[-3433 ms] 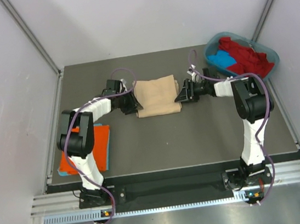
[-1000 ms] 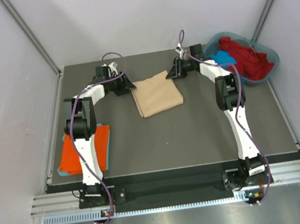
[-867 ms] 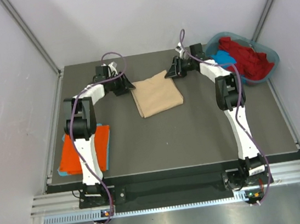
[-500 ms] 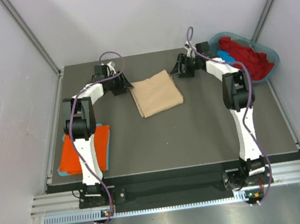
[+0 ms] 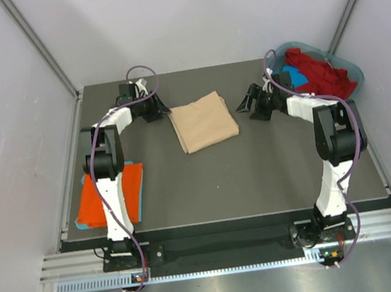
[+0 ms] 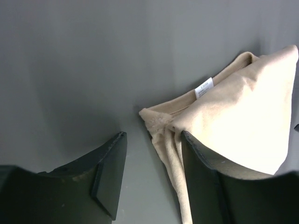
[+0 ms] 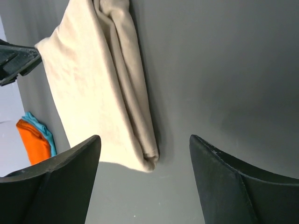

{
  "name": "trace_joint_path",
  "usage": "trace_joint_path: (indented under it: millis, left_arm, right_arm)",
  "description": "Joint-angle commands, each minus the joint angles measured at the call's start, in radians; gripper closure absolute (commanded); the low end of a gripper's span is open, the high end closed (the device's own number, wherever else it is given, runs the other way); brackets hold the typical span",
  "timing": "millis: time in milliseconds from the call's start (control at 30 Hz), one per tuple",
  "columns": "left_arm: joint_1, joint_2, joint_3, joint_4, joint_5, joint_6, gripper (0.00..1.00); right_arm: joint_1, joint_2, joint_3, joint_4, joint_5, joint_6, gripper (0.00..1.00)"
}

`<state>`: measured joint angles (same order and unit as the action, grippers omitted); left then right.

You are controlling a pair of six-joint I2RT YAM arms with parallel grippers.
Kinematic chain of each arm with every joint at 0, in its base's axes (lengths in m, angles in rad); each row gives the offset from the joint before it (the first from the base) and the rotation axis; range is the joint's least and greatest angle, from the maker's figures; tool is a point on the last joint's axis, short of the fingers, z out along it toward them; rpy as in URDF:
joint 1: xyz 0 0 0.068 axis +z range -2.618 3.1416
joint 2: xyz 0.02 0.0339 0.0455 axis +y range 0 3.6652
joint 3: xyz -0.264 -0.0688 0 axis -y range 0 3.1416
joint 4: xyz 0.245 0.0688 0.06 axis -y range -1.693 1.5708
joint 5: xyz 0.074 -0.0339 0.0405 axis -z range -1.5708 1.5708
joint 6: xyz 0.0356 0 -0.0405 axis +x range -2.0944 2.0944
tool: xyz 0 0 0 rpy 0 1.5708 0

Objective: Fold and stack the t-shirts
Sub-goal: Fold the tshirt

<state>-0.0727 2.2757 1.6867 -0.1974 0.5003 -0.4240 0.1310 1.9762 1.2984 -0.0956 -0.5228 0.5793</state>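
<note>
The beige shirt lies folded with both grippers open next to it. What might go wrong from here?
1. The open left gripper sits right at the beige shirt's loose corner near the neck label. Pulling away could snag it and undo the fold.
2. The shirt lies skewed, with rolled edges on the right gripper's side. It may fall open when carried to the orange shirt.

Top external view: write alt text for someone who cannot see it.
A folded beige t-shirt lies between the open left gripper and open right gripper, neither holding it. An orange t-shirt lies at near left; a teal tub of red and blue shirts sits far right.
</note>
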Motion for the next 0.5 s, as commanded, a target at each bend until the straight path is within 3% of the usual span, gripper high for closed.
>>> trace_joint_path:
  millis: [0,200,367,467]
  left_arm:
    - [0.002,0.048,0.007,-0.004,0.024,0.008,0.45]
    - [0.001,0.061,-0.039,0.05,0.056,-0.001,0.47]
    - [-0.007,0.073,-0.061,0.079,0.073,-0.027,0.67]
    - [-0.013,0.062,-0.087,0.079,0.055,-0.035,0.81]
  right_arm:
    - [0.019,-0.079,-0.085,0.137,0.029,0.063,0.25]
    - [0.032,-0.1,-0.151,0.165,0.006,0.037,0.26]
    - [0.059,-0.07,-0.16,0.178,-0.008,0.031,0.3]
    - [0.074,-0.047,-0.157,0.16,-0.014,0.001,0.38]
